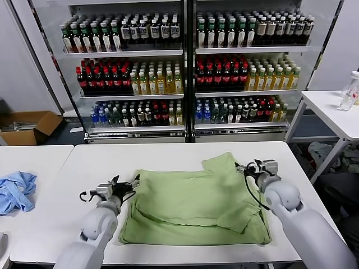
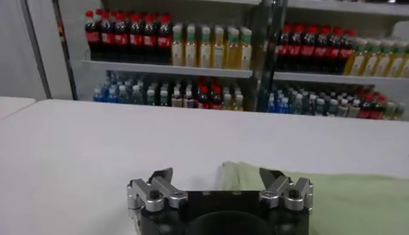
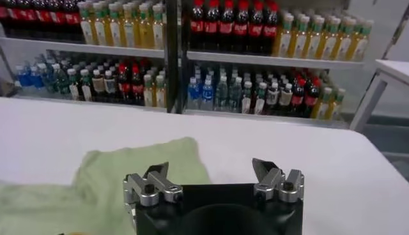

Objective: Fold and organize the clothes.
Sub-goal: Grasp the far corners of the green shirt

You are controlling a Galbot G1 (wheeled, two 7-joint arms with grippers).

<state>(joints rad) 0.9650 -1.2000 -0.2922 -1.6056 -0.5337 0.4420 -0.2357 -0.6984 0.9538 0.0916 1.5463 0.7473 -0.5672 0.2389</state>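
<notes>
Green T-shirt [image 1: 196,204] part-folded, seemingly; left gripper [image 1: 130,184], right gripper [image 1: 247,168] both released, flanking it.

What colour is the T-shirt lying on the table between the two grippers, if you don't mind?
Light green T-shirt; the head view shows it best.

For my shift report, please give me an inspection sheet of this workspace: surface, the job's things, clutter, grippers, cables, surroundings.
Surface: white table, bare around the shirt.
Job's things: green T-shirt lying flat at the middle, partly folded, one sleeve turned inward.
Clutter: blue garment on the next table, at the left.
Grippers: left gripper open at the shirt's left edge; right gripper open at its right edge; neither holds cloth.
Cables: black cable looped along the right wrist.
Surroundings: bottle shelves behind; cardboard box on the floor at the left; side table at the right.
</notes>
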